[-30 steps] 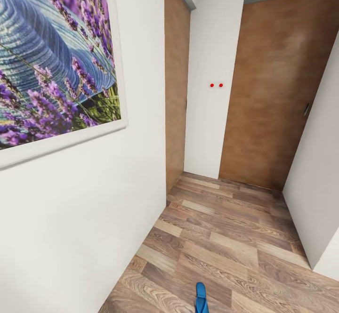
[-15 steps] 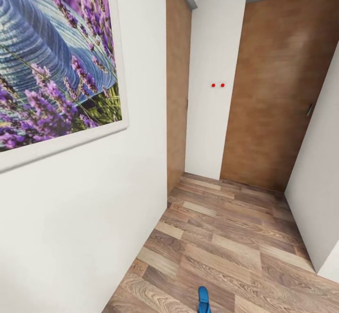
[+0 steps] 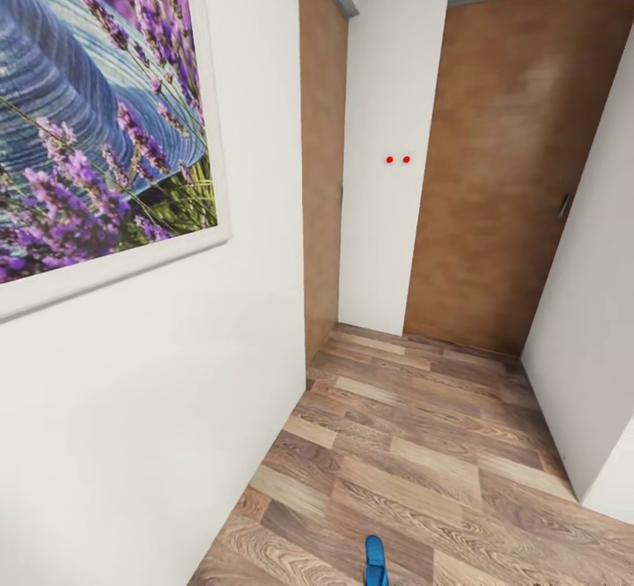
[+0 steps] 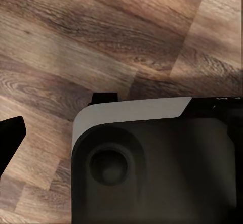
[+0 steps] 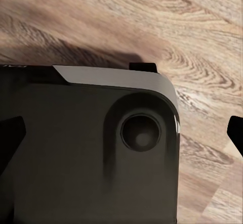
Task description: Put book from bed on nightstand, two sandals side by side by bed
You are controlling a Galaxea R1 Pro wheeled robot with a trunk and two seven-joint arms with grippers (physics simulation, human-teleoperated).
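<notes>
One blue sandal (image 3: 376, 561) lies flat on the wood-plank floor (image 3: 414, 445) at the 6 o'clock edge of the head view, cut off by the frame so that just its far end shows. Its long axis runs from 6 toward 12 o'clock, the visible rounded end pointing at 12 toward the far corner; whether that end is toe or heel I cannot tell.

Against the earlier head pictures the whole scene has slid slightly toward 9 o'clock: the two red dots (image 3: 397, 159) on the white wall, the brown door (image 3: 506, 181) at 1 o'clock and the lavender picture (image 3: 97, 110) at 10 o'clock have all shifted together, so the camera has turned, not the things. The sandal keeps its place on the planks. I judge the robot is still repositioning near this sandal and no pick has begun; the other sandal, book and bed await.

In both wrist views dark robot housing (image 4: 152, 163) hangs over bare floor, with dark slivers at the edges; whether the fingers of either gripper are apart or together I cannot tell.
</notes>
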